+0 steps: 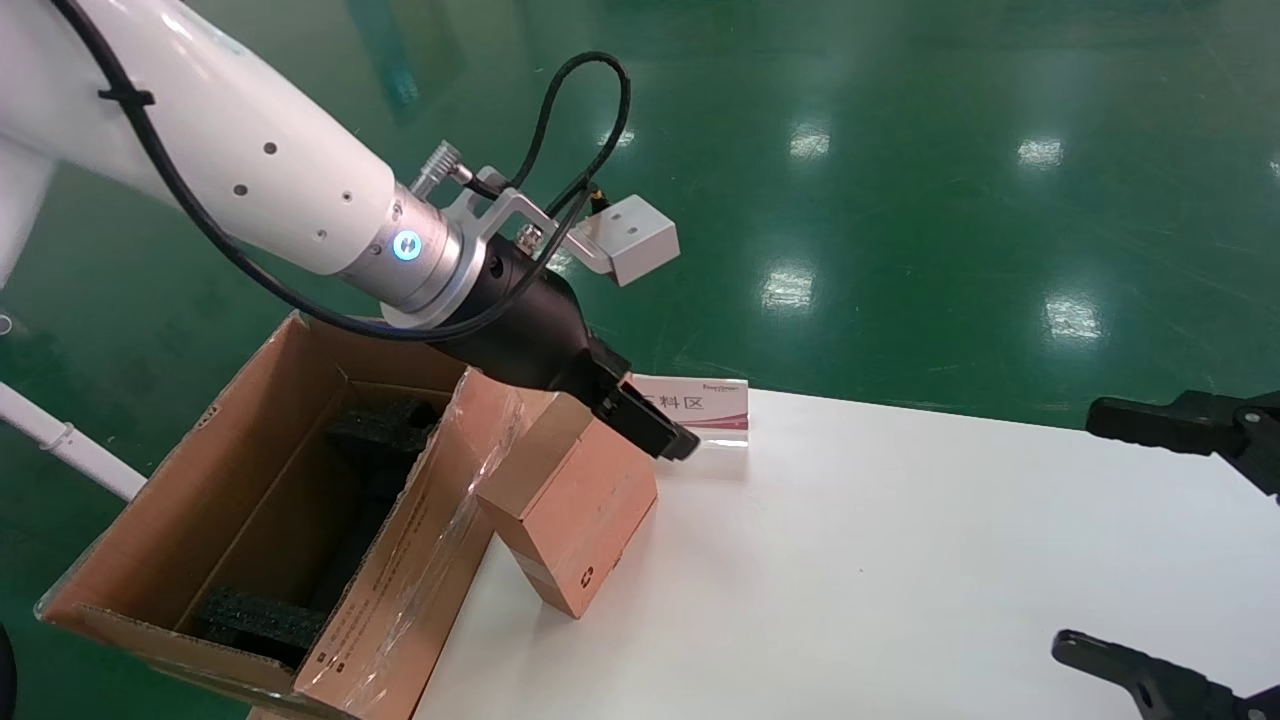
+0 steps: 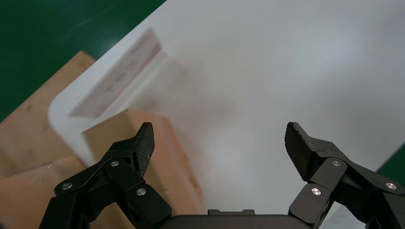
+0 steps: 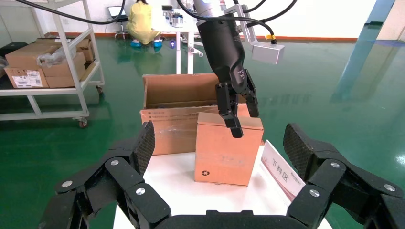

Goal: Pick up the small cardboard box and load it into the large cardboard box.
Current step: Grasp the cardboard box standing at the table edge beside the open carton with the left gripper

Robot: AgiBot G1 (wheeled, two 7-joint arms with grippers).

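Head view, lower left: the large brown corrugated cardboard box (image 1: pixel 235 500), flaps up, clear tape + small print on the near-right flap, black foam blocks (image 1: pixel 262 618) inside. It sits at the left edge of the white counter (image 1: pixel 900 560), partly past it over the green floor (image 1: pixel 900 150).

Just right of it, centre-left of frame: the small plain brown cardboard box (image 1: pixel 572 500) stands on the counter, upright, beside the big box's right flap; whether they touch I can't tell. Black recycling symbol low on its front face. It's outside the big box.

Above it, the white left arm comes in from upper left w/ a black cable; the left gripper (image 1: pixel 650 425) hangs at the small box's upper right corner. In the left wrist view its fingers (image 2: pixel 144 141) are spread wide, holding nothing, one finger over the box top, the other over bare counter. The right wrist view shows the finger tips at the box's top edge; contact unclear.

Behind the gripper, centre: a small white-and-red sign card (image 1: pixel 712 408) w/ printed characters stands on the counter.

Far right edge: the right gripper (image 1: pixel 1170 545) is parked over the counter, black fingers (image 1: pixel 1140 417) released and wide apart, well apart from both boxes.
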